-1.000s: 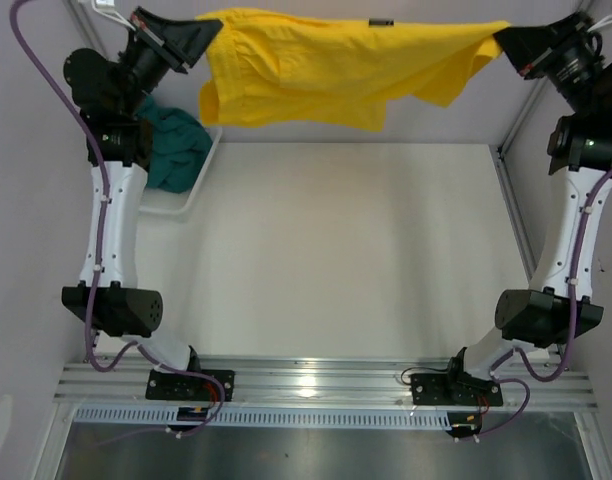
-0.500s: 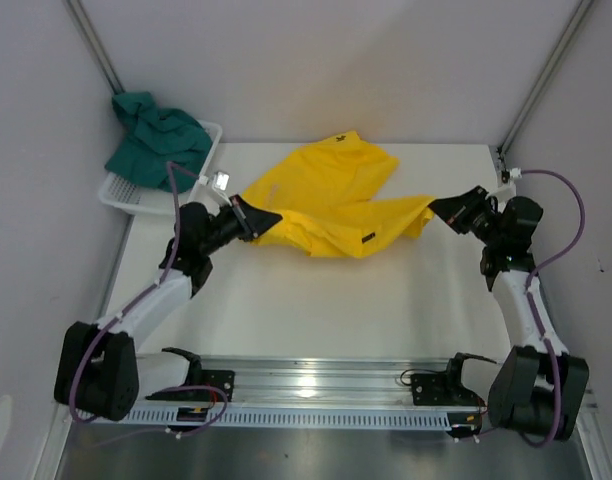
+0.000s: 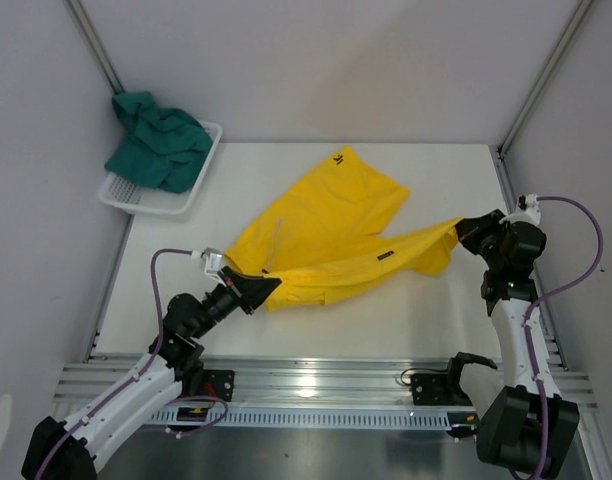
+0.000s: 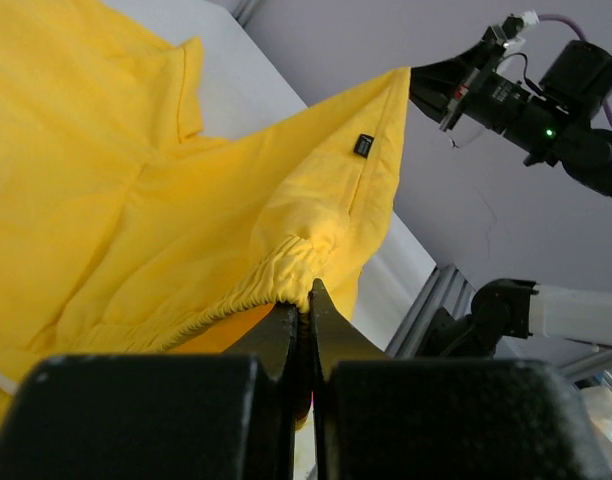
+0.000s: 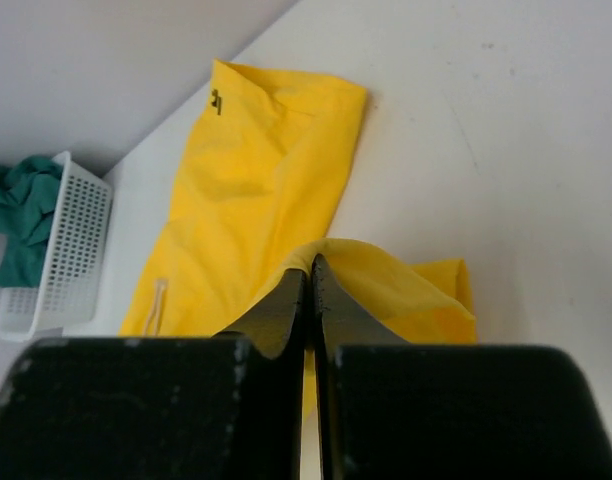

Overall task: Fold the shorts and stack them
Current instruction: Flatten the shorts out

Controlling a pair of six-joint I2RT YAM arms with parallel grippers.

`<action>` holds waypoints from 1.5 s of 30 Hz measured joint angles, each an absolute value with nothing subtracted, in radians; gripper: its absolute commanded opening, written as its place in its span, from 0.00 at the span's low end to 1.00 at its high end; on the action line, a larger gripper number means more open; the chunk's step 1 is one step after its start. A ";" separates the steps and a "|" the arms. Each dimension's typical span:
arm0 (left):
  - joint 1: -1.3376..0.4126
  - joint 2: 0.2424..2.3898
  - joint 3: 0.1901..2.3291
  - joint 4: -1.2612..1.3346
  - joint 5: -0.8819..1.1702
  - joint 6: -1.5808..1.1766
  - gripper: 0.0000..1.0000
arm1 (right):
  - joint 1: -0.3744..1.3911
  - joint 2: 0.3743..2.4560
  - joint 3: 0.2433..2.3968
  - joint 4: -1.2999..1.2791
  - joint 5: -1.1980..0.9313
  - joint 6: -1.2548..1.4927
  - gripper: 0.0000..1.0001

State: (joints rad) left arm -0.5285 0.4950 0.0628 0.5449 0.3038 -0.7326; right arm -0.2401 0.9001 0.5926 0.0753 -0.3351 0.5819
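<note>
The yellow shorts (image 3: 336,220) lie partly on the middle of the table, one leg reaching toward the back. My left gripper (image 3: 269,285) is shut on the elastic waistband (image 4: 276,275) at their near left corner. My right gripper (image 3: 462,229) is shut on a fold of the same yellow shorts (image 5: 276,170) at their right end, and the fabric between the two grips is stretched well above the table. The dark teal shorts (image 3: 158,140) sit bunched in the white basket at the back left.
The white mesh basket (image 3: 191,190) stands at the back left corner, seen also as the basket (image 5: 61,250) in the right wrist view. Grey walls enclose the table on three sides. An aluminium rail (image 3: 316,385) runs along the near edge.
Both arms have come down from high at the back and pulled the yellow shorts toward the near side; the shorts went from hanging in the air to lying partly on the table.
</note>
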 measured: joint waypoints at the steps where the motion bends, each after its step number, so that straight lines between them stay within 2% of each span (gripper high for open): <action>1: -0.549 0.476 0.051 0.528 0.290 -0.732 0.02 | -0.240 0.908 0.590 0.073 -0.324 0.580 0.00; 6: -0.611 0.467 0.046 0.507 0.236 -0.717 0.01 | -0.236 1.008 0.597 0.120 -0.296 0.566 0.00; 13: -0.648 0.622 0.047 0.562 0.212 -0.694 0.00 | -0.199 1.224 0.760 0.170 -0.336 0.554 0.00; 17: -0.713 0.682 0.047 0.610 0.203 -0.674 0.00 | -0.194 1.211 0.765 0.256 -0.372 0.532 0.00; 25: -0.752 0.666 0.047 0.657 0.186 -0.649 0.00 | -0.120 1.122 0.687 0.506 -0.411 0.423 0.00; 29: -0.771 0.662 0.047 0.669 0.191 -0.634 0.00 | -0.107 1.111 0.673 0.477 -0.325 0.353 0.00; 33: -0.809 0.691 0.047 0.681 0.207 -0.612 0.03 | -0.123 1.016 0.558 0.466 -0.182 0.291 0.01; 34: -0.820 0.705 0.047 0.688 0.215 -0.604 0.12 | -0.128 0.997 0.537 0.458 -0.140 0.278 0.05; 35: -0.831 0.717 0.047 0.695 0.224 -0.596 0.23 | -0.130 0.984 0.522 0.448 -0.098 0.272 0.12; 36: -0.844 0.731 0.047 0.701 0.244 -0.585 0.40 | -0.133 0.975 0.509 0.442 -0.059 0.269 0.44; 37: -0.856 0.740 0.047 0.705 0.260 -0.572 0.76 | -0.136 0.963 0.493 0.445 -0.016 0.270 0.61; 38: -0.876 0.754 0.047 0.722 0.285 -0.561 0.97 | -0.136 0.942 0.469 0.447 0.034 0.271 0.73; 45: -1.074 0.719 0.047 0.766 0.334 -0.493 0.99 | -0.133 0.805 0.379 0.447 0.271 0.284 0.73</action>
State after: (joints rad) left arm -1.0740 0.7193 0.0467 0.7662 0.3340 -0.4934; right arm -0.1333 0.8047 0.3794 0.4473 0.2714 0.2844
